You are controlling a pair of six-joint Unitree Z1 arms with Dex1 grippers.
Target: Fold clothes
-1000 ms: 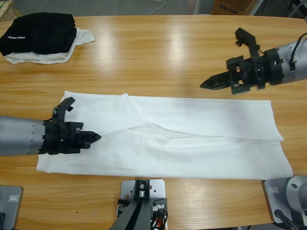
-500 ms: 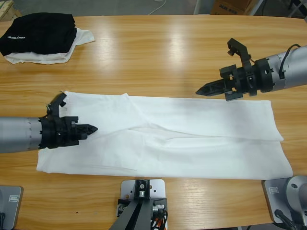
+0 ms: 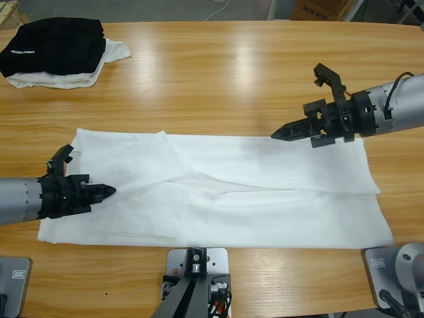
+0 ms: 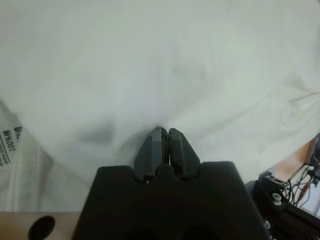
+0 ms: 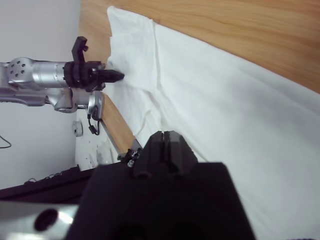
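- Left end effector (image 3: 106, 191) has its jaws pressed together, tips on the white T-shirt (image 3: 265, 199) near the shirt's left end; whether cloth is pinched between them I cannot tell.
- Right end effector (image 3: 281, 133), jaws together and holding nothing, hovers at the shirt's far edge.
- T-shirt lies as a long flat band across the middle of the desk.
- Only the left wrist view shows a printed label (image 4: 7, 142), cut off at the frame's edge.
- Black garment (image 3: 56, 45) on a white one (image 3: 66, 78) sits at the desk's far left corner.

T-shirt (image 3: 265, 192) spread mid-table (image 3: 232, 86); garment pile (image 3: 59, 53) far-left corner.
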